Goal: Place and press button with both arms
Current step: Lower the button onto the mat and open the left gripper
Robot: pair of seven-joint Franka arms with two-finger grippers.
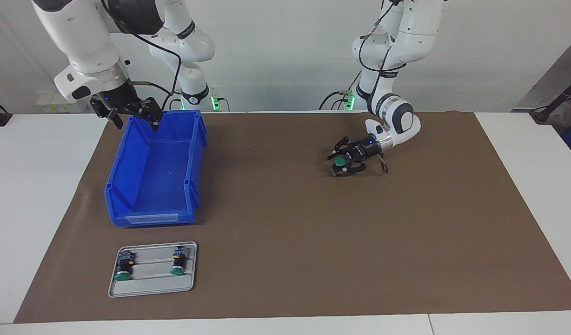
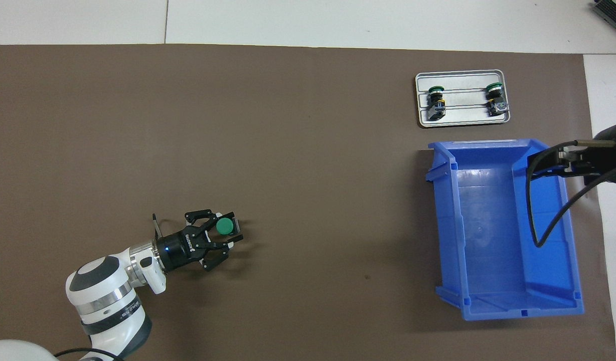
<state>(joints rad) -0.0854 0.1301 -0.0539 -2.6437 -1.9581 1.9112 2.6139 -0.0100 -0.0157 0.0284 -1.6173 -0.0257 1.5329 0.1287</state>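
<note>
Brown matting is covering most of the white desk (image 1: 43,195), and a pale wall is standing at the robots' end. Toward the left arm's end of the mat (image 1: 313,232), the left tool (image 1: 342,164) is lying low over the surface with its wrist nearly level, and the button (image 1: 340,162) is sitting upright between its fingers with the round green cap facing up. In the overhead view the same button (image 2: 224,226) is showing between the two fingertips of the left tool (image 2: 226,231); whether the fingers are pressing on its body or standing just clear of it cannot be told from either view. Toward the right arm's end, a blue bin (image 1: 127,186) is resting on the mat with nothing inside it. The right tool (image 1: 134,116) is hanging high over the bin, toward the end farther from the robots, its fingers spread apart and holding nothing; from overhead the right tool (image 2: 551,160) is showing over the bin's outer side wall. Farther from the robots than the bin, and just beside its label end, a small grey tray (image 1: 150,288) is lying flat on the mat. Two more buttons are lying on their sides in the tray, well apart from each other: one button (image 1: 124,267) nearer the desk's edge and the second button (image 1: 178,264) nearer the middle, both with their green caps pointing away from the robots.
</note>
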